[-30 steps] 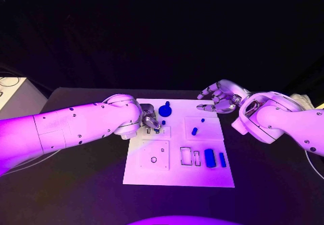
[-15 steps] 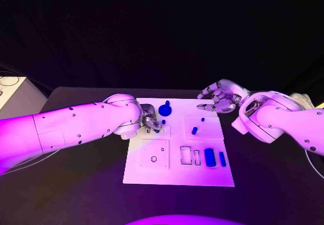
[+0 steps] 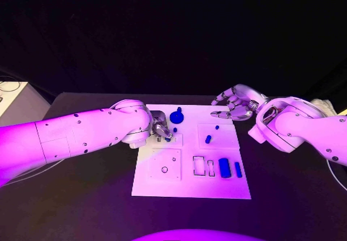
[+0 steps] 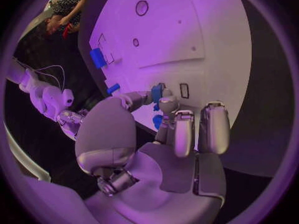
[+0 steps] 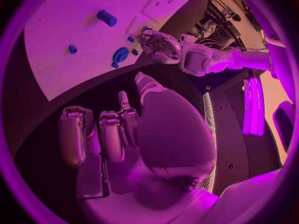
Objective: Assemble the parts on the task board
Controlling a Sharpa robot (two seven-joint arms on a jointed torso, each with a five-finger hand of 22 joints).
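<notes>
The white task board (image 3: 191, 188) lies in the middle of the black table. My left hand (image 3: 160, 129) rests over the board's left side and pinches a small blue part (image 4: 156, 92) between thumb and a fingertip, low over the board (image 4: 206, 30). A round blue part (image 3: 176, 118) sits just beyond that hand. Two small blue pegs (image 3: 208, 140) stand in the right square plate. Two long blue pieces (image 3: 225, 168) lie at the near right. My right hand (image 3: 235, 105) hovers above the board's far right corner, fingers loosely bent and holding nothing.
Outlined slots (image 3: 199, 166) and a square plate with a small hole (image 3: 165, 170) mark the board's near half. In the right wrist view, my right hand (image 5: 124, 129) is over bare black table beside the board (image 5: 56, 59). A pale box (image 3: 11, 100) stands at the table's far left.
</notes>
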